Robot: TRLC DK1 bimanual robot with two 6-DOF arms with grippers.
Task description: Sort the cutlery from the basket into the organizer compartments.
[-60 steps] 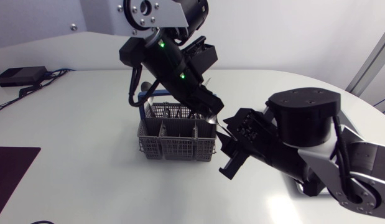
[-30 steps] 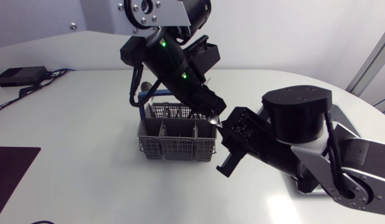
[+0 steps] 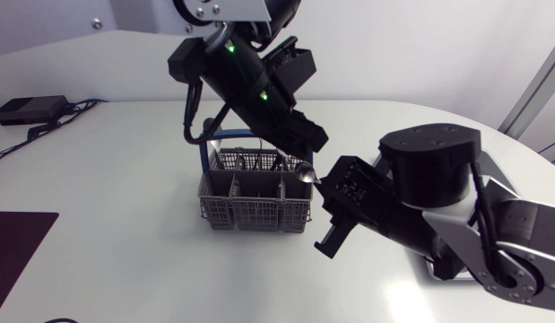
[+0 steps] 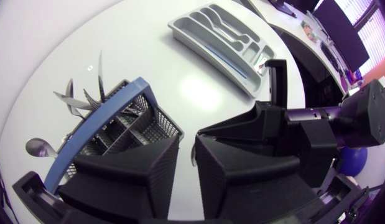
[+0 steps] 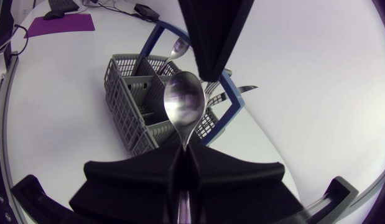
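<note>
The right gripper point(image 5: 183, 163) pinches the spoon point(image 5: 184, 99) by its handle, bowl ahead. Just past it, at 12 o'clock in the head view, the left gripper point(image 4: 187, 155) hangs with its jaws a narrow slit, holding nothing. With the basket point(image 3: 250, 211) at 8 o'clock and the organizer point(image 4: 223, 37) off at 4 o'clock, a swing there could clip the left gripper or twist the spoon loose.

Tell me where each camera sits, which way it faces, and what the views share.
Head view: fixed above the table, looking down on the cutlery basket; the left arm and right arm both show.
Left wrist view: on the left arm, looking down past the left gripper at basket, organizer and right arm.
Right wrist view: on the right arm, looking along the right gripper, shut on a spoon, toward the basket.
Shared: all three show the basket.
</note>
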